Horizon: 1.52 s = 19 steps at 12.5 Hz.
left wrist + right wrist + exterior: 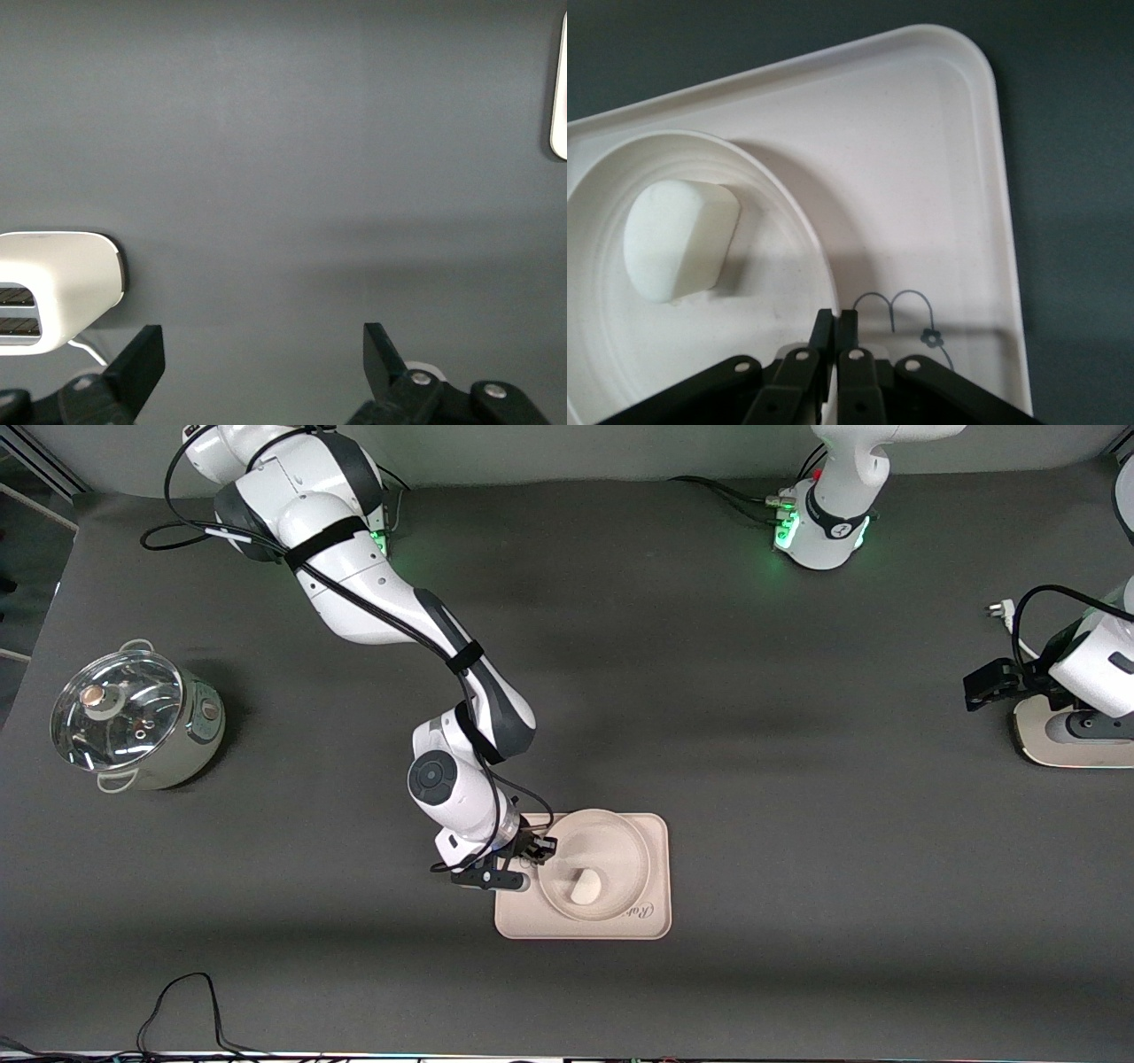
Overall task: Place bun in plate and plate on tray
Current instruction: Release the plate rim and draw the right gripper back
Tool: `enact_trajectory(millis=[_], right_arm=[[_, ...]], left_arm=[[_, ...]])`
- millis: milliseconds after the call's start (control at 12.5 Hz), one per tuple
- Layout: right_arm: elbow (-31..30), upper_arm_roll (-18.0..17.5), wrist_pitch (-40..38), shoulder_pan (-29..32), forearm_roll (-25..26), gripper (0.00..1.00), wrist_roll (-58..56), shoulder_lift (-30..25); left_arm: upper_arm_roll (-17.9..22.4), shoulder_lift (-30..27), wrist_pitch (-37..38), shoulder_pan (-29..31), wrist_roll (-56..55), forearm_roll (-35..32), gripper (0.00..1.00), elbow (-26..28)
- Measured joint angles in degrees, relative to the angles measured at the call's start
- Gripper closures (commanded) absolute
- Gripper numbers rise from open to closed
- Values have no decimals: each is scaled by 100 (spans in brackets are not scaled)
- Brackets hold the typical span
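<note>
**A:** The bench (709, 717) is a wide dark grey mat, mostly bare. Take the tray (654, 921) as the landmark: what sits on it?

**B:** The plate (611, 841) rests on the tray, toward the tray's left-arm end. The bun (584, 887) lies inside the plate, on the part of its floor nearer the front camera. Judging from that, both placements look done; what seems left is letting go of the plate and clearing off.

**A:** Has the right gripper (537, 849) let go?

**B:** Not as far as I can see. It is at the plate's rim on the tray's right-arm end, jaws pressed together with the rim pinched between them, as the right wrist view shows.

**A:** Which way does the bun lie?

**B:** On its side. Its long axis runs slantwise, one end nearer the front camera and toward the right arm's end of the tray, the other toward the plate's middle.

**A:** And the left gripper (257, 367)?

**B:** Waiting well away from the tray, at the left arm's end of the bench, jaws spread wide and empty, near a white toaster (58, 288).
</note>
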<state>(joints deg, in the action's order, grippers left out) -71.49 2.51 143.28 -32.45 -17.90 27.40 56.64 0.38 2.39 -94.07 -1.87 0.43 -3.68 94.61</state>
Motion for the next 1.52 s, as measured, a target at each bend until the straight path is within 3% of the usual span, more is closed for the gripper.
enact_trajectory(millis=[400,640,960,1200,1520], right_arm=[[185,9,-62,22,-144,0,0,-67],[331,27,-891,93,-156,0,0,-556],[220,186,-2452,216,-159,0,0,-1758],[-693,243,-3257,512,-113,0,-40,-3058],[-1802,204,-4548,1319,639,0,-883,-4817]], left_arm=[[-2,0,0,-5,0,0,0,-2],[2,0,0,-5,0,0,0,-4],[3,0,0,-5,0,0,0,-5],[4,0,0,-5,0,18,0,-6],[10,0,0,-4,-2,85,0,-7]])
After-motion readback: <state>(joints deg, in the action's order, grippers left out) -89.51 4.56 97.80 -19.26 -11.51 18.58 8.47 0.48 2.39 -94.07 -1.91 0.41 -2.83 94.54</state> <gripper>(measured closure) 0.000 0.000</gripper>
